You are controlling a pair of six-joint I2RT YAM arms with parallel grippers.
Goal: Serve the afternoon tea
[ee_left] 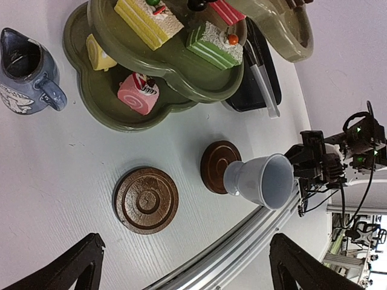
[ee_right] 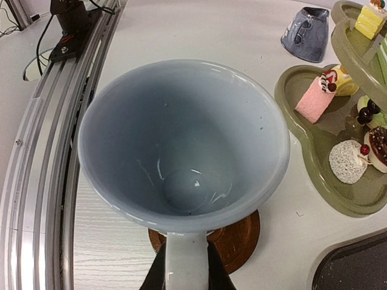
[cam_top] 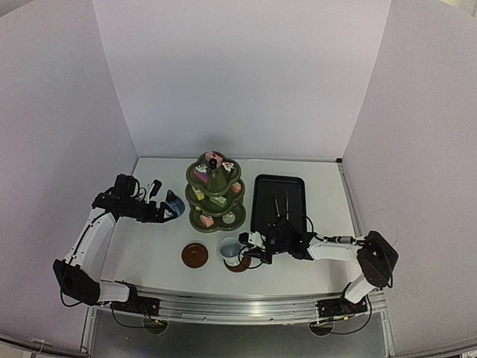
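Note:
The pale blue cup point(ee_right: 181, 139) fills the right wrist view. My right gripper point(ee_right: 186, 269) is shut on its handle, one dark finger on each side. The cup point(ee_left: 263, 179) is upright, its foot on one brown coaster point(ee_left: 216, 166). A second coaster point(ee_left: 146, 200) lies bare to its left. The olive three-tier stand point(cam_top: 215, 190) holds several small cakes. Left of it, the small blue jug point(cam_top: 175, 203) stands on the table. My left gripper point(cam_top: 162, 211) hovers just left of the jug, and its fingers point(ee_left: 66, 266) are open with nothing between them.
A black rectangular tray point(cam_top: 278, 203) with thin metal tongs point(cam_top: 282, 201) lies right of the stand. A metal rail point(ee_left: 242, 254) runs along the table's near edge. White walls close in the left, back and right sides.

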